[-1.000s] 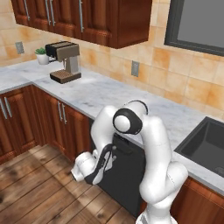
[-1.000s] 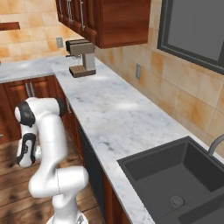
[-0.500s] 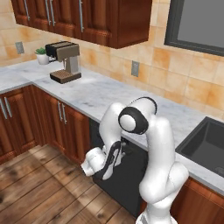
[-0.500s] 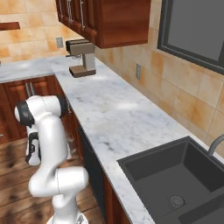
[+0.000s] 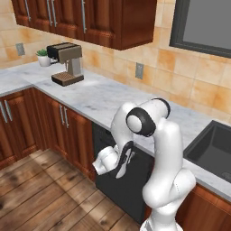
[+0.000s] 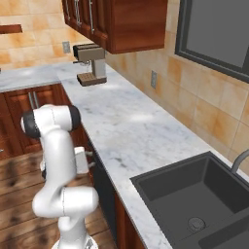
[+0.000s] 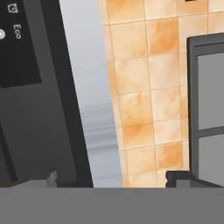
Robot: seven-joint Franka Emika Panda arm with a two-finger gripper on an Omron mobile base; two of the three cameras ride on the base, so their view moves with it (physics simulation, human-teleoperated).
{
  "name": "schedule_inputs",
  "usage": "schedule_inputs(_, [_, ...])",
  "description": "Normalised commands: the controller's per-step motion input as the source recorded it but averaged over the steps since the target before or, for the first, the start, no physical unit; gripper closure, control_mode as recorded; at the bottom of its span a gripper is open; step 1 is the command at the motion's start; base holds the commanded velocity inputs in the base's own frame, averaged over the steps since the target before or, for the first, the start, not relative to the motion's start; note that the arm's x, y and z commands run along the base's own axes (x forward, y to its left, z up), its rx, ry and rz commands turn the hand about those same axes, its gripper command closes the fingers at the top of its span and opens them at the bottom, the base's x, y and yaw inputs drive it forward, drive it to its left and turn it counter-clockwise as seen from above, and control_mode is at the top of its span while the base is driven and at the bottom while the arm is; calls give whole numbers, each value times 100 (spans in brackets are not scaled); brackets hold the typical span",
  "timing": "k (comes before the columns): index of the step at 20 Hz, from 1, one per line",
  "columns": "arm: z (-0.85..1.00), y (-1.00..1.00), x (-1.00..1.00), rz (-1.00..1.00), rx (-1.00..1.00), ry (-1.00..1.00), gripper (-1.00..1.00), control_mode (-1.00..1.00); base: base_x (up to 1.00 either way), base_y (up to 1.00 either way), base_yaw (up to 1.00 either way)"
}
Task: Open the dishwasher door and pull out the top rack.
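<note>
The dishwasher door [image 5: 118,186] is a matte-black panel under the marble counter, standing upright and shut between brown cabinets. My gripper [image 5: 122,163] hangs in front of its upper part, close to the panel. In the right base view my hand [image 6: 80,160] is beside the door's dark edge [image 6: 100,181]. In the hand view the door [image 7: 39,131] fills the left side with its control strip, labelled Eco, at the top. My gripper [image 7: 113,178] is open, its fingertips [image 7: 52,177] far apart with nothing between them. The top rack is hidden behind the door.
A coffee machine [image 5: 66,63] and a small plant [image 5: 43,57] stand on the counter at the far left. A black sink [image 5: 214,149] lies to the right. Wooden cabinet doors [image 5: 67,131] flank the dishwasher. Bare wood floor [image 5: 40,198] lies in front.
My hand has moved right and slightly up, from in front of the left cabinet to the upper front of the black door. The jaws stayed wide.
</note>
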Motion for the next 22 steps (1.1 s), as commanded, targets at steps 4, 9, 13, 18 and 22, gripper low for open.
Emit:
schedule_inputs(4, [-54, 0, 16, 0, 0, -15, -100, -100, 0, 0, 0])
schedule_inputs(9, [-48, 15, -1, 0, 0, -26, -100, -100, 0, 0, 0])
schedule_inputs(13, [-26, 23, 11, -5, 0, -21, -100, -100, 0, 0, 0])
schedule_inputs(18, [-13, 21, 20, -7, 0, -11, -100, -100, 0, 0, 0])
schedule_inputs(22, [-19, 9, 32, -1, 1, 0, -100, -100, 0, 0, 0])
